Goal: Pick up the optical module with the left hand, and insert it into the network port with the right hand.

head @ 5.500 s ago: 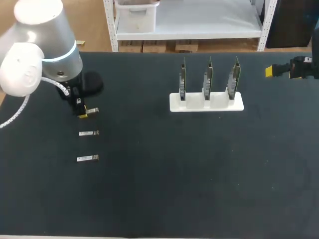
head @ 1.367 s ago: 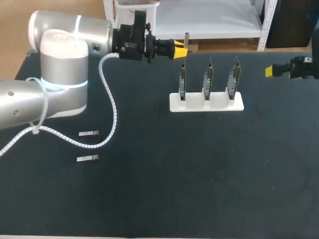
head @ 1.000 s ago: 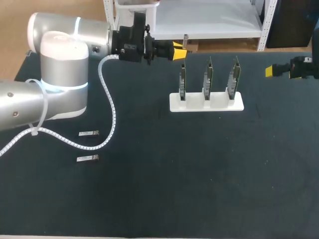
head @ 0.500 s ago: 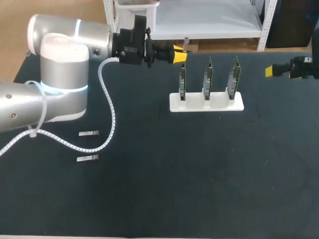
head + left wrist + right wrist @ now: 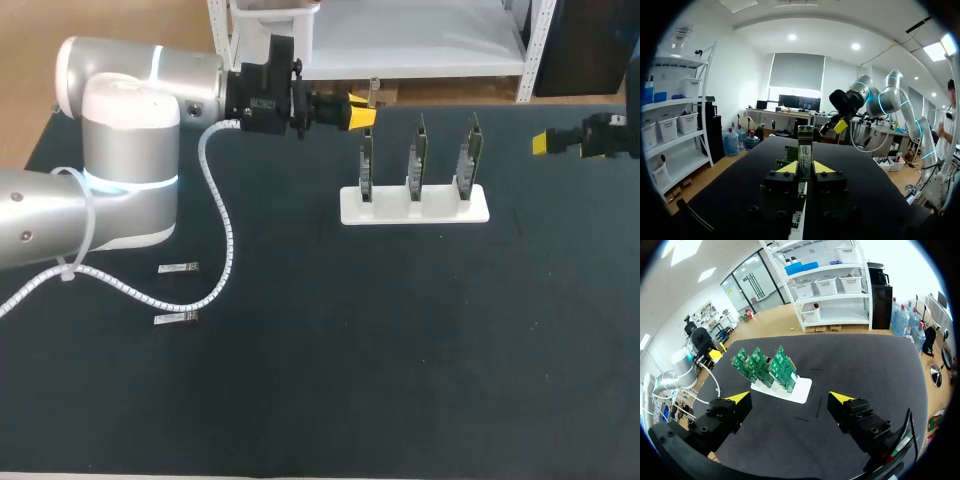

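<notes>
surface (image 5: 320,400): black, carries the board stand.
left arm (image 5: 120,170): comes in far left of the stand, with the wrist stretched toward its left end.
board stand (image 5: 414,212): white base, three green boards (image 5: 416,160) upright. Ports are too small to make out.
right claw (image 5: 541,143): well off the stand's right end, fingers spread wide, holding nothing.
left claw (image 5: 805,168): clamped on the module, just beyond the stand's left-hand board.
optical module (image 5: 805,147): sticks straight up out of that claw, top half free.
spares (image 5: 178,268): two lying flat, well left of the stand.
tip: you'd want the right claw pinching that free end square-on before the left lets go, or it'll probably twist.
</notes>
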You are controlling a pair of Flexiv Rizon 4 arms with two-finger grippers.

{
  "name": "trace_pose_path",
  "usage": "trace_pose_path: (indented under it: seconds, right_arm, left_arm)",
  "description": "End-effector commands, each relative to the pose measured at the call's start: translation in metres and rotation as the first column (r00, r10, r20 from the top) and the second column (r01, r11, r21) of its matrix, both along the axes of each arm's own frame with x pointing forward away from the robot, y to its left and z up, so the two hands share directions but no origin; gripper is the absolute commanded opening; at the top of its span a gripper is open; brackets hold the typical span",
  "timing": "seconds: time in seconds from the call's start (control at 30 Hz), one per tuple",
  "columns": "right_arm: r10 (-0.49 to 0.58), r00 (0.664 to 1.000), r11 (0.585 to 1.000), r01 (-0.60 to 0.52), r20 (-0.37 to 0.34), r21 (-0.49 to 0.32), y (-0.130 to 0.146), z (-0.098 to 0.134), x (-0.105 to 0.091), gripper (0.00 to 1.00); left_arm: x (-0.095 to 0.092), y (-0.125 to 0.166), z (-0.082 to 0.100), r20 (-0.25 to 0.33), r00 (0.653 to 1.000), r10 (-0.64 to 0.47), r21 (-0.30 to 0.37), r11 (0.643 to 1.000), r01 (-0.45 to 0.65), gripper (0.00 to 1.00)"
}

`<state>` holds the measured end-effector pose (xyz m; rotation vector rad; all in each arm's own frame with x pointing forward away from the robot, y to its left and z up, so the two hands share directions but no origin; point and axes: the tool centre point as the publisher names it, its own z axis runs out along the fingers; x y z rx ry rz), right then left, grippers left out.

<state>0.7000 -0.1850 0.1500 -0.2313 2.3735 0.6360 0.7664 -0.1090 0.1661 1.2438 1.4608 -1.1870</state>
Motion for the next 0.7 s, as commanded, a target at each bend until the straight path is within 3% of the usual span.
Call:
trace_pose_path:
  seconds: [0.03,0.23,0.33,0.47,0.53,0.7]
  right_arm:
    - [0.000,1.000,1.000,0.000,0.000,0.000,0.000,0.000,0.000,1.00]
    - [0.024,1.000,1.000,-0.024,0.011,-0.008,0.000,0.002,0.003,1.00]
    - [0.179,0.982,0.984,-0.180,0.067,-0.001,0.005,0.013,0.015,1.00]
    - [0.372,0.919,0.928,-0.373,0.130,-0.011,0.019,0.027,0.029,1.00]
    - [0.469,0.869,0.882,-0.471,0.157,-0.027,0.027,0.032,0.036,1.00]
    - [0.723,0.666,0.684,-0.727,0.185,-0.058,0.056,0.045,0.049,1.00]
  left_arm:
    - [-0.003,0.000,0.000,0.004,1.000,0.007,-0.003,1.000,-0.007,0.00]
    - [-0.003,0.000,0.000,0.004,1.000,0.007,-0.003,1.000,-0.007,0.00]
    - [-0.003,0.000,0.000,0.004,1.000,0.007,-0.003,1.000,-0.007,0.00]
    - [-0.003,0.000,0.000,0.004,1.000,0.007,-0.003,1.000,-0.007,0.00]
    - [-0.003,0.000,0.000,0.004,1.000,0.007,-0.003,1.000,-0.007,0.00]
    - [-0.003,0.000,0.000,0.004,1.000,0.007,-0.003,1.000,-0.007,0.00]
